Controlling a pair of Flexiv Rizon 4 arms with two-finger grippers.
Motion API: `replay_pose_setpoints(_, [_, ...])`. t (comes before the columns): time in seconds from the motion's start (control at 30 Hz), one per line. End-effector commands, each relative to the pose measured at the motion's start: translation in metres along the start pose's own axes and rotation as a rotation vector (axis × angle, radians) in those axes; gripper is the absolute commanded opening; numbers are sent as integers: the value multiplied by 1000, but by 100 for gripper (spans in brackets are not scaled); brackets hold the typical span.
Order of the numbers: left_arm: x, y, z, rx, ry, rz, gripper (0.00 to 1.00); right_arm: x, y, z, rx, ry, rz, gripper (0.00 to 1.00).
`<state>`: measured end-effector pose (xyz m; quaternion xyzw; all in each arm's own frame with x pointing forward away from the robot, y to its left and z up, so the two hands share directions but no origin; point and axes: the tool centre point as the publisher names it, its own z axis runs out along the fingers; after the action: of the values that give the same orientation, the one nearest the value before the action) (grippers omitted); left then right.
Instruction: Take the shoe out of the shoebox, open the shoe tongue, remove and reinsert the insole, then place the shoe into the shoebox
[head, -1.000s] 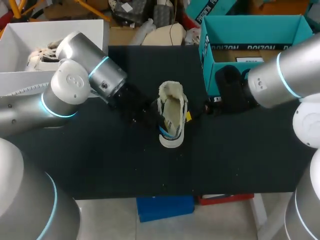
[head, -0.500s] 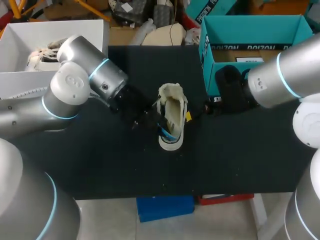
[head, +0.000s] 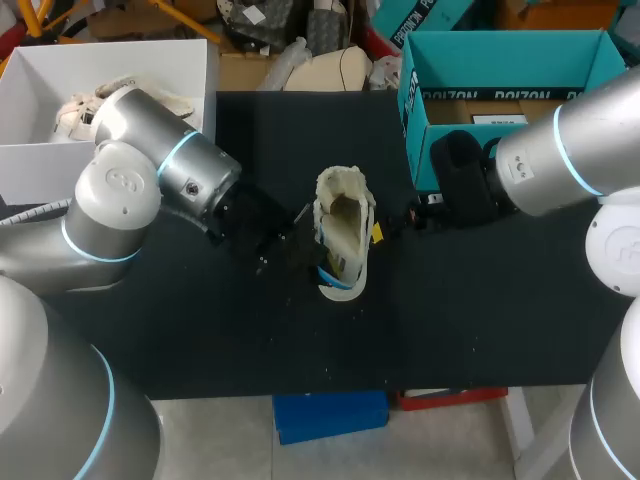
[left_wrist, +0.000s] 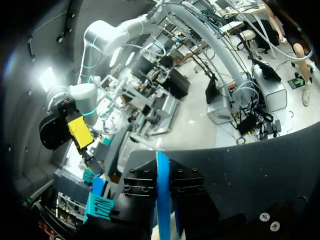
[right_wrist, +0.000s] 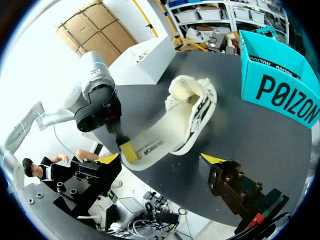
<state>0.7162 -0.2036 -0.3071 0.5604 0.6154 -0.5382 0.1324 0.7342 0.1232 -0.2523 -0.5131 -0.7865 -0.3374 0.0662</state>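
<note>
The insole (right_wrist: 150, 142) is being pulled farther out of the shoe (head: 342, 225), nearing removal, by the left gripper (right_wrist: 125, 147) pinched on it, while the right gripper (right_wrist: 160, 160) is being held wide open, empty.

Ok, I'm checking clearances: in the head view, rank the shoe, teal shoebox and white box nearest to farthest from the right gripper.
1. shoe, directly beside the right gripper, on its left.
2. teal shoebox, just behind it.
3. white box, far left corner.
</note>
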Motion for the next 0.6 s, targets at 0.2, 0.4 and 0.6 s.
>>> replay_pose_setpoints(0.2, [7, -2, 1, -52, -67, -17, 0, 1, 0, 1, 1, -4, 1, 100])
replay_pose_setpoints(0.4, [3, 14, 3, -7, -116, -21, 0, 1, 0, 1, 1, -4, 1, 100])
replay_pose_setpoints(0.6, [-4, 31, 3, -1, -105, 0, 0, 1, 0, 1, 1, -4, 1, 100])
